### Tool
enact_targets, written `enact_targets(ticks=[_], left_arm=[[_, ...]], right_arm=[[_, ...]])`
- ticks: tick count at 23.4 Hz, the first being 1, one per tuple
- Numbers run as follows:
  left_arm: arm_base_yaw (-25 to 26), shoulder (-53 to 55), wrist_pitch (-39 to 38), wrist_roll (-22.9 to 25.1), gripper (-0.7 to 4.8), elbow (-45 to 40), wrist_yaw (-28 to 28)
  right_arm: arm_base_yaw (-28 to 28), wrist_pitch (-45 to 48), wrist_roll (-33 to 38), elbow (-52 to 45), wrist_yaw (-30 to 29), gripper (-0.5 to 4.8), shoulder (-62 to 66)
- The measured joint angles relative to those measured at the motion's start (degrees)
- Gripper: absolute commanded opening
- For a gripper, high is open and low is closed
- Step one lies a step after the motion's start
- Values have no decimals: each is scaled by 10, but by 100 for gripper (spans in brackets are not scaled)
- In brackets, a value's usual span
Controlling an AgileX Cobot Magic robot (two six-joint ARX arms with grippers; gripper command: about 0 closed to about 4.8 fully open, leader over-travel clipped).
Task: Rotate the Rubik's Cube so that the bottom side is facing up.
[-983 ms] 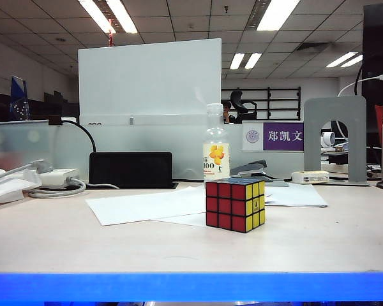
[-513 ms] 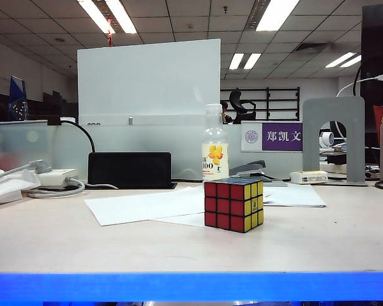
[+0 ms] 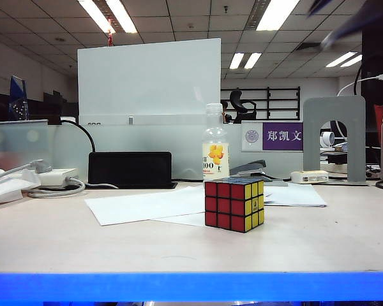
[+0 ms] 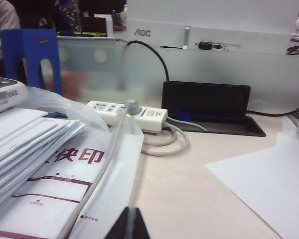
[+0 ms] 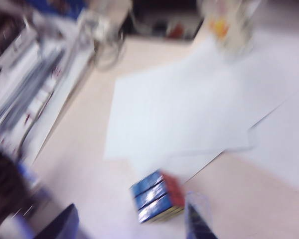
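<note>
Item: Rubik's Cube (image 3: 235, 204). Stands on the worktop (image 3: 319, 236) near its middle, one corner resting on the white paper sheets (image 3: 147, 205), in front of the bottle (image 3: 215, 151) and apart from it. Red face and yellow face show in the exterior view; a blue face is uppermost in the right wrist view (image 5: 157, 196). Untouched; bottom side not yet turned up.

Handling, as judged: light, rigid plastic with smooth stickers, likely slippery under hard fingers. Layers may twist if squeezed off-centre. Best taken across two opposite vertical faces, at mid-height, so it can be tipped over without the layers shearing.

Left gripper (image 4: 131, 225): low over the worktop at the left side, beside a plastic bag of envelopes (image 4: 50, 164) and a power strip (image 4: 127, 112), well apart from the cube. Fingers together, nothing between them.

Right gripper (image 5: 132, 221): above the cube and to its near side, looking down on it; picture heavily blurred. Fingers appear apart, holding nothing. In the exterior view only dark streaks at the upper right corner.
</note>
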Motion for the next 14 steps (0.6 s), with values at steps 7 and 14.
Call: enact_targets(ticks=[7,14], left_arm=[[0,0,0,0,-6,0,0],[0,0,0,0,-5,0,0]], right_arm=[[81,-11,-69,1,36,298,93],[150,4,-165,5,116,298,125]])
